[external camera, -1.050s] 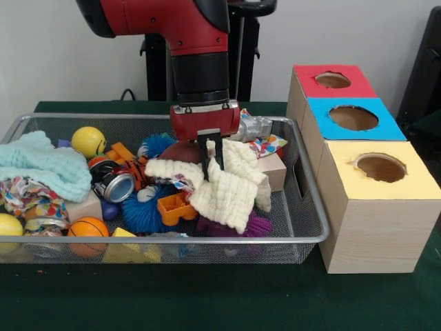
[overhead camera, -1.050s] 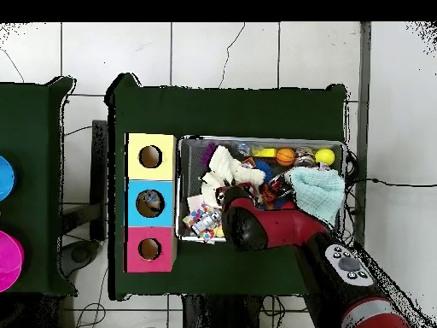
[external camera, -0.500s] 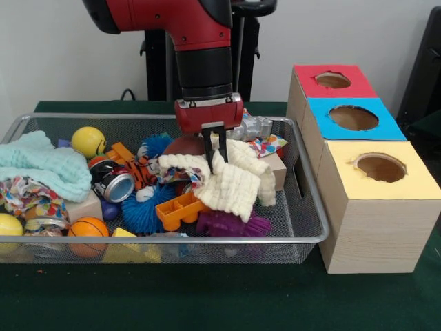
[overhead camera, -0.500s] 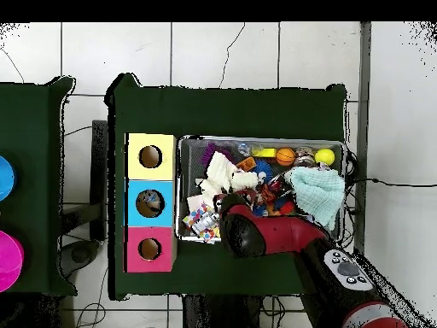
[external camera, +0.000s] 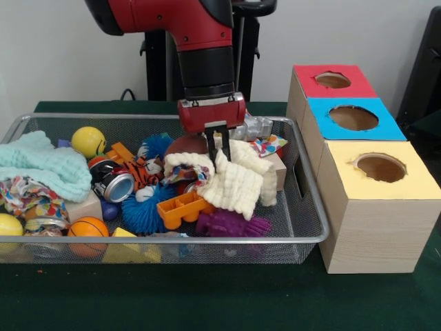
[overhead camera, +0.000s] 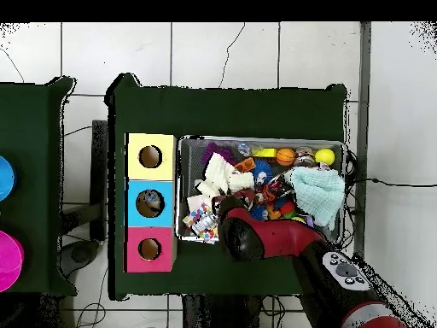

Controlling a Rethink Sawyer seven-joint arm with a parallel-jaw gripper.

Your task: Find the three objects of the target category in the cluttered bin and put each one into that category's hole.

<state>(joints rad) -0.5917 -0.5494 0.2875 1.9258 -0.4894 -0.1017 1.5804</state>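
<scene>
Your black-fingered gripper (external camera: 218,140) was pinched on cream waffle-knit cloth (external camera: 238,183), holding it bunched inside wire-mesh bin (external camera: 306,207), beside yellow-topped wooden box (external camera: 375,207), above purple spiky toy (external camera: 231,224).

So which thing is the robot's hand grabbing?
Look in the wire bin, near its middle. Just below the red hand hangs a cream waffle cloth, pinched at its top. It is pale yellow and bumpy, unlike the mint green cloth at the bin's other end.
</scene>
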